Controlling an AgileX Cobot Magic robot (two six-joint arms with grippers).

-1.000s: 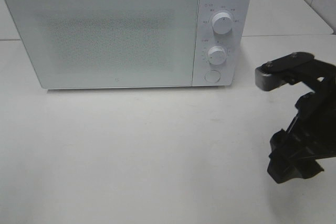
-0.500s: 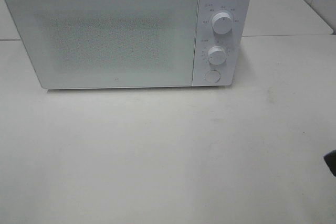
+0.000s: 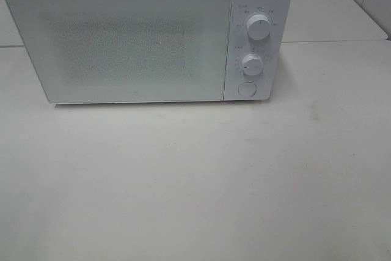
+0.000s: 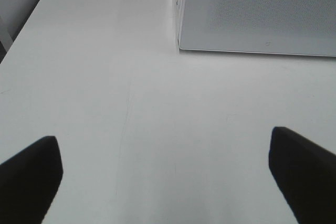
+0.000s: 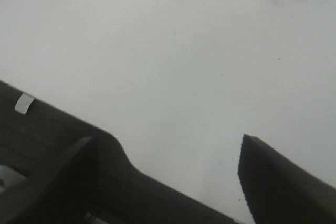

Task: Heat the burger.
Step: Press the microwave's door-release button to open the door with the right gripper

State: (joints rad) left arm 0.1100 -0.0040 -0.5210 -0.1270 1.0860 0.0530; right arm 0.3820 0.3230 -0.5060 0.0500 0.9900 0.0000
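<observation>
Burger: the burger shows in no view, neither on the table nor at either gripper; whether it sits inside the oven cannot be told.
Oven: white box-shaped microwave oven [image 3: 146, 38] stands at the back of the pale matte table [image 3: 183, 181], its frosted speckled door [image 3: 122, 41] shut.
Controls: white round upper dial [image 3: 259, 27], lower dial [image 3: 252, 63] and round button [image 3: 246, 88] have nothing touching them.
Left gripper: left gripper [image 4: 165, 169] has black fingers wide apart, holding nothing, above the table near the oven's corner.
Right gripper: right gripper [image 5: 165, 158] has fingers spread, holding nothing, over bare table.
Progress: judged near one end of the task: either nothing is loaded yet, or the burger is shut inside.
Left: confirming the burger's place; heating, if not yet set.
</observation>
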